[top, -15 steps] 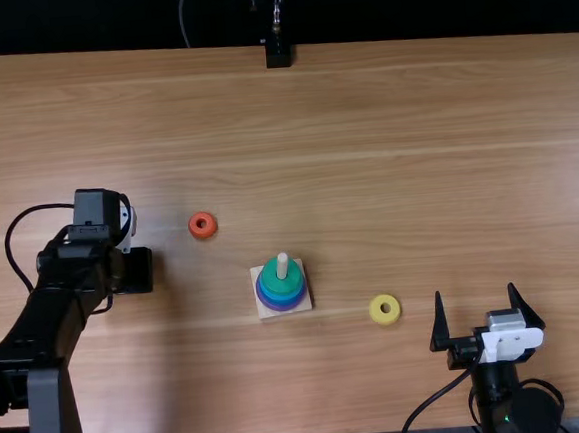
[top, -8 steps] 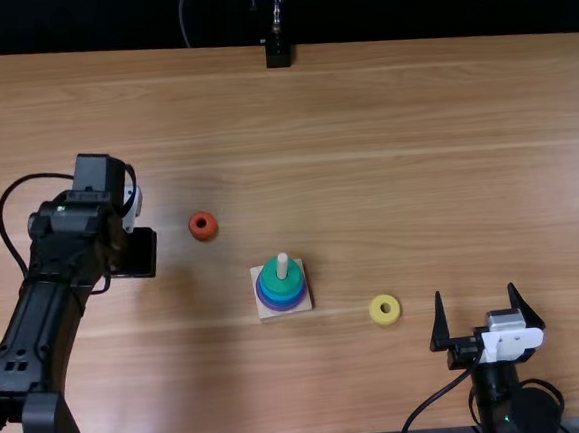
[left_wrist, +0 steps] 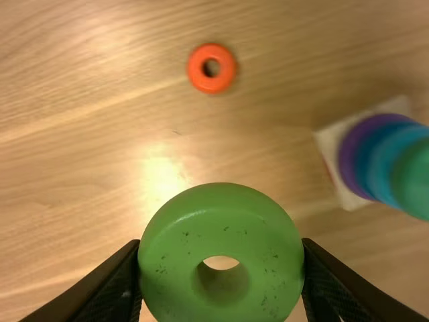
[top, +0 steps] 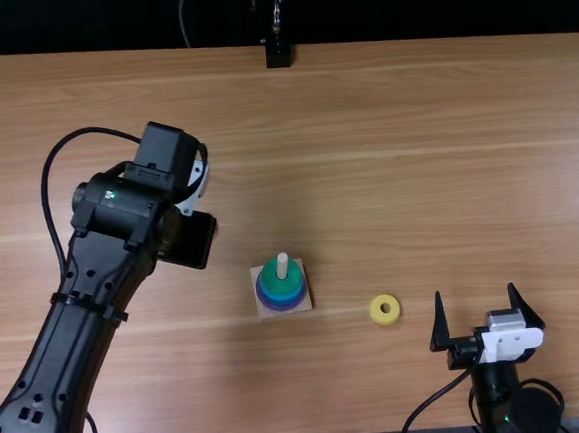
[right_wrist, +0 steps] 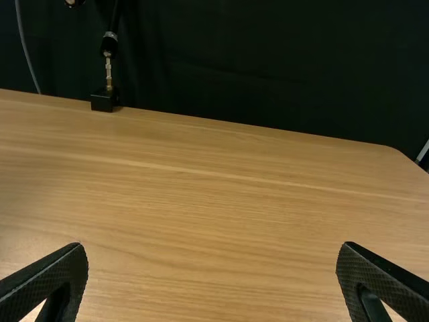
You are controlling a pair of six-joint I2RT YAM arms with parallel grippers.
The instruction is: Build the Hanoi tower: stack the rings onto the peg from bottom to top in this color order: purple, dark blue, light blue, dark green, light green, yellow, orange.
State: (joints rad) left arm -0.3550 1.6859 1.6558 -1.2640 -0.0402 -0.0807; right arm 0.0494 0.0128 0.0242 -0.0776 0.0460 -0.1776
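In the top view my left gripper (top: 188, 240) is left of the peg (top: 282, 265) and its square base (top: 267, 314). Seen from its wrist, the left gripper (left_wrist: 221, 272) is shut on a light green ring (left_wrist: 221, 201), held above the table. Purple, dark blue, light blue and dark green rings (left_wrist: 412, 178) are stacked on the peg, whose tip stands bare above them. An orange ring (left_wrist: 212, 68) lies flat on the wood. The yellow ring (top: 385, 309) lies right of the base. My right gripper (top: 483, 312) stands open at the near right, also open in its wrist view (right_wrist: 211, 268).
The wooden table (top: 416, 166) extends around the base. A black stand (top: 278, 55) is at the far edge of the table. A cable loops above the left arm, and another runs beside the right arm.
The left arm has swung right and away from the near edge, toward the peg, and now covers the orange ring's spot in the top view. The right arm has kept still.
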